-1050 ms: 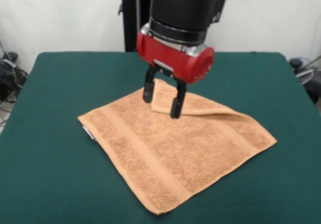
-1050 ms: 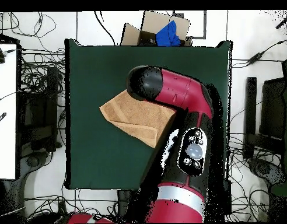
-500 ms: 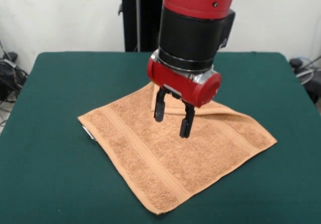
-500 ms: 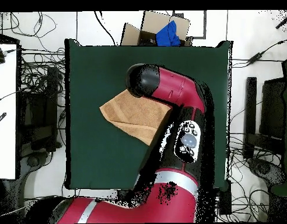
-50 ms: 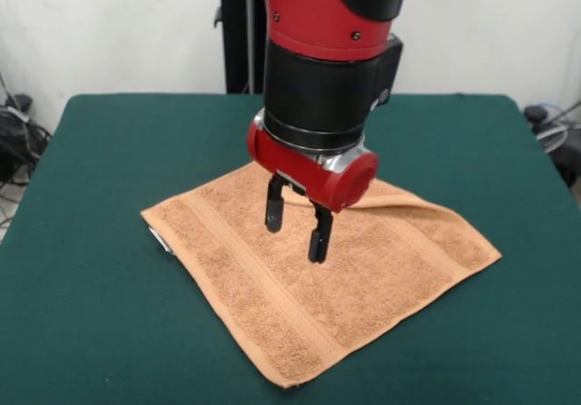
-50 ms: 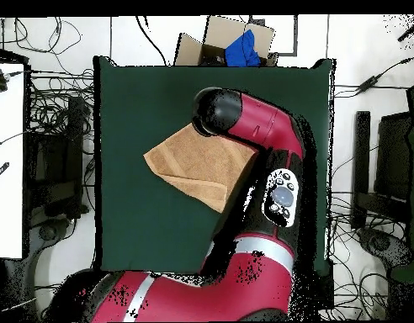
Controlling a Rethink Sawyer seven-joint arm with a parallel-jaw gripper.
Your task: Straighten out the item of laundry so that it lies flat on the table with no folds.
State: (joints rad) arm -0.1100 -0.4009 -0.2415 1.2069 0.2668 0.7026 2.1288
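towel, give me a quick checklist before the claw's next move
1. Claw open: ok, jaws apart.
2. Claw empty: ok, nothing between the jaws.
3. Towel flat: not ok, the far corner is folded over beside the arm.
4. Claw over the fold: not ok, it hangs over the towel's near corner.
5. Towel fully on the table: ok.
6. Claw touching the cloth: cannot tell.

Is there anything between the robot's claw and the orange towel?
No. In the front view the open gripper hangs just above the towel with only air between.
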